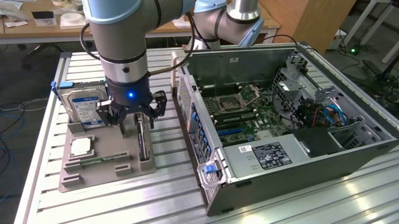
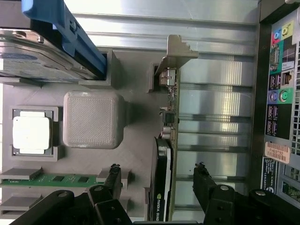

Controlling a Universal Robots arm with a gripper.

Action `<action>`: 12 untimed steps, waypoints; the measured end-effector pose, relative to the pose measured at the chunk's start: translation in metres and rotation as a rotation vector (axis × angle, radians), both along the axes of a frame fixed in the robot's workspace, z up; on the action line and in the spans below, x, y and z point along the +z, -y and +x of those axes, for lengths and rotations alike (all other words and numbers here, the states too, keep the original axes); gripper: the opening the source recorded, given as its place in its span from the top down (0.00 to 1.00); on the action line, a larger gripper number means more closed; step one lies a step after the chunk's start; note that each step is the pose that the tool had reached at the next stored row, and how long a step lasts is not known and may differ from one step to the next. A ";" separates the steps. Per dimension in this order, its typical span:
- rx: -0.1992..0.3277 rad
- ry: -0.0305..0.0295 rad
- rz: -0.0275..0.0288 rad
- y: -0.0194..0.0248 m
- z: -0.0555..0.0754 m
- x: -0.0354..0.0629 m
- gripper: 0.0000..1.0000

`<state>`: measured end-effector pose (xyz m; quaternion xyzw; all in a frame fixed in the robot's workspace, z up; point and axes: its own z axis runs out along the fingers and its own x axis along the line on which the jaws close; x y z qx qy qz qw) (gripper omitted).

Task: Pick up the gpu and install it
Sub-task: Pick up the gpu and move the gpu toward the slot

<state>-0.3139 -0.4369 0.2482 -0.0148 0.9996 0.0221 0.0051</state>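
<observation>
The gpu (image 1: 143, 145) stands on its long edge in a slot of the grey holder tray (image 1: 124, 176) on the exterior view's left. In the wrist view the gpu (image 2: 161, 187) shows a black face, a green board edge and a silver end bracket (image 2: 174, 52). My gripper (image 1: 138, 127) hangs right over the card, open. Its two black fingertips (image 2: 112, 174) straddle the card's rear half with a gap on each side, so my gripper (image 2: 157, 169) holds nothing.
The tray (image 2: 136, 117) also carries a blue-labelled hard drive (image 1: 85, 106), a square processor chip (image 1: 81, 147), a memory stick (image 1: 100, 160) and a grey block (image 2: 93, 119). The open computer case (image 1: 281, 121) lies close on the exterior view's right, its motherboard (image 1: 246, 116) exposed.
</observation>
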 end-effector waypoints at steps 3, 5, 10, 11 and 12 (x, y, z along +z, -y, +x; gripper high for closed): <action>0.000 -0.0001 -0.0001 0.0000 0.000 -0.0028 0.28; 0.000 0.0000 0.0000 -0.0001 0.000 -0.0048 0.28; 0.000 -0.0001 0.0000 -0.0001 0.002 -0.0081 0.28; 0.000 -0.0001 -0.0001 -0.0001 0.002 -0.0087 0.28; 0.000 -0.0002 -0.0001 0.0000 0.002 -0.0092 0.28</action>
